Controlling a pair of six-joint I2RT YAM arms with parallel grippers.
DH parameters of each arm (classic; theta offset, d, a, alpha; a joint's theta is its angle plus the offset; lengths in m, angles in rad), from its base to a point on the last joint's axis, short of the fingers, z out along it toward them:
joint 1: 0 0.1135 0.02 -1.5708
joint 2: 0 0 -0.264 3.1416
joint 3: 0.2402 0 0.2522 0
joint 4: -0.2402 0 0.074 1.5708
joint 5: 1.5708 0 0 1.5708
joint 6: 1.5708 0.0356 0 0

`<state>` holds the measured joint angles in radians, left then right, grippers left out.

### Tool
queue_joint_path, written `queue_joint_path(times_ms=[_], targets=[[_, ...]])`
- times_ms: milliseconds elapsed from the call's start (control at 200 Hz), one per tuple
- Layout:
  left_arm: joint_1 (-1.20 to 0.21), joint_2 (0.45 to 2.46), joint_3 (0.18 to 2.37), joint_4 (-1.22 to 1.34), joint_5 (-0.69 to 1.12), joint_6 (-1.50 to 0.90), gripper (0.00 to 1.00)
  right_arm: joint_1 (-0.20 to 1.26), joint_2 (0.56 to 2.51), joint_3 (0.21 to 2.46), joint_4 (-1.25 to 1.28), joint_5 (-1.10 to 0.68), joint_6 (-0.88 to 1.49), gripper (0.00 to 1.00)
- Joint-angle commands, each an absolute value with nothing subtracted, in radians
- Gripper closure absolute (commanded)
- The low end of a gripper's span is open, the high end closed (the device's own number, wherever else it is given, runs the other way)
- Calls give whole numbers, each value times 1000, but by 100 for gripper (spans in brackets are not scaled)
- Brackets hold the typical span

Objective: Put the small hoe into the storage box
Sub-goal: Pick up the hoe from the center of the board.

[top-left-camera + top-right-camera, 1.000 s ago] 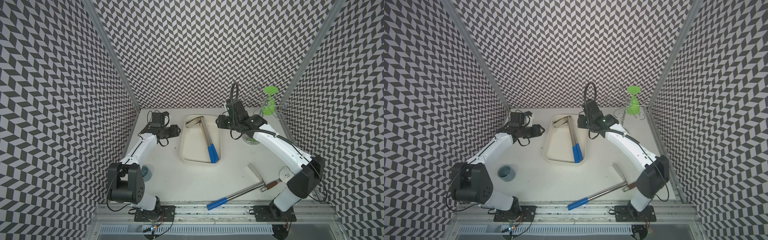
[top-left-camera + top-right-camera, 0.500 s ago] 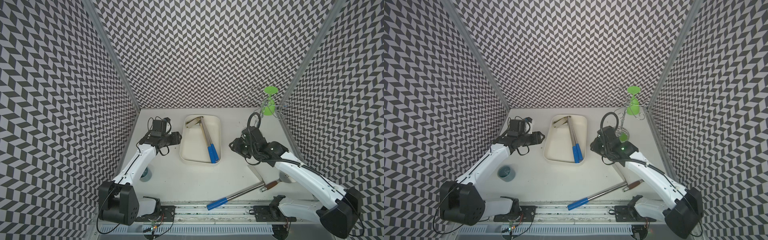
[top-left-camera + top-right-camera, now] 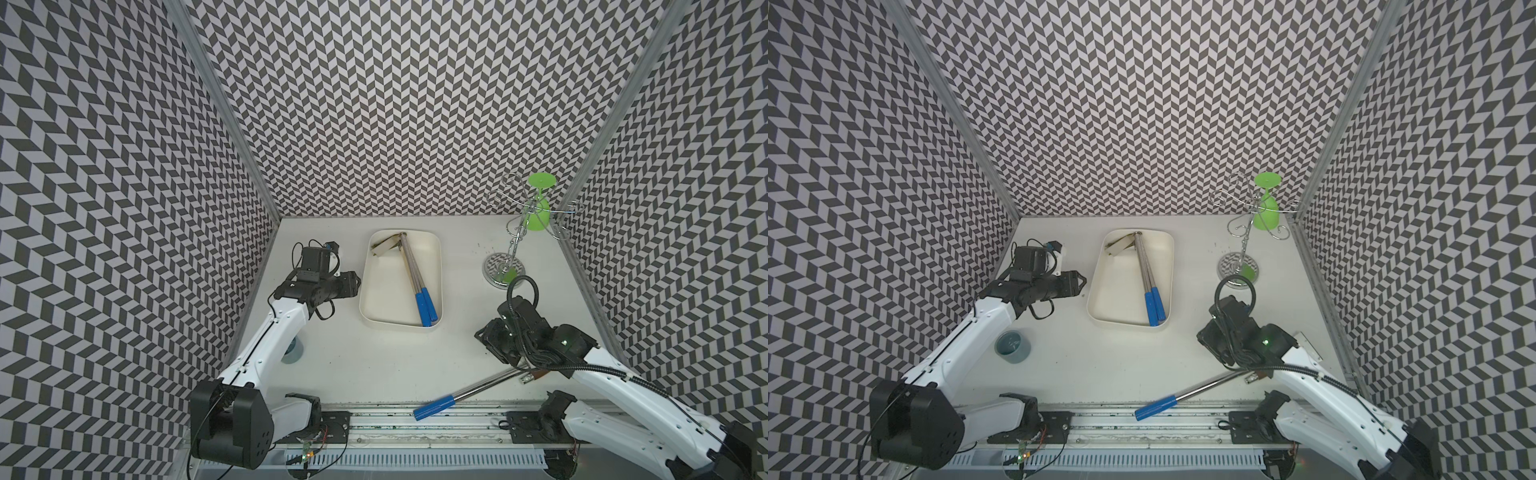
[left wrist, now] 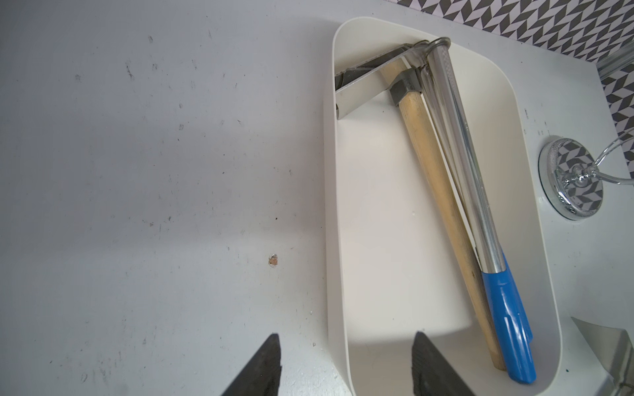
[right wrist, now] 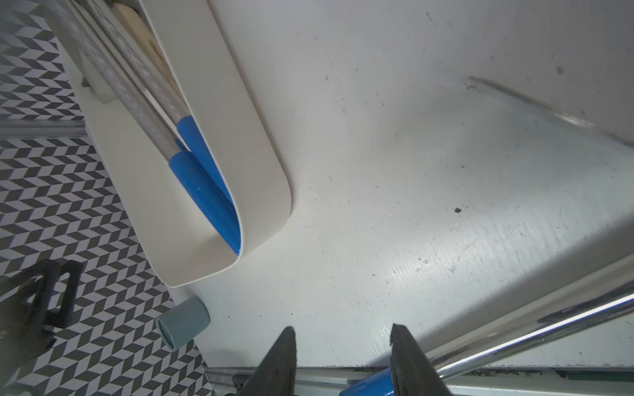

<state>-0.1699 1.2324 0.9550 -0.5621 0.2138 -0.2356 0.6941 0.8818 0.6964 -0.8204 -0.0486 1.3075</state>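
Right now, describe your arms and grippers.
The left arm and right arm have white shells with black joints. The left gripper and right gripper have black wedge-shaped fingers. Black cables loop at both wrists; the right shows a green light.

Robot lab test cell, white table (image 3: 374,361) walled on three sides by black-and-white chevron panels (image 3: 415,104), aluminium posts (image 3: 228,116) at its back corners, metal mounting rail (image 3: 415,432) along its front edge
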Motion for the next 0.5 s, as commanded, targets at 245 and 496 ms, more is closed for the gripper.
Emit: queue_joint_path(times_ms=[245,496], targets=[[-173,1218,934,-514,234,-242,39,707,813,642,-984,-47,1376,55],[-173,1229,942,-500,232,-249,39,706,800,580,-1032,-97,1419,55]])
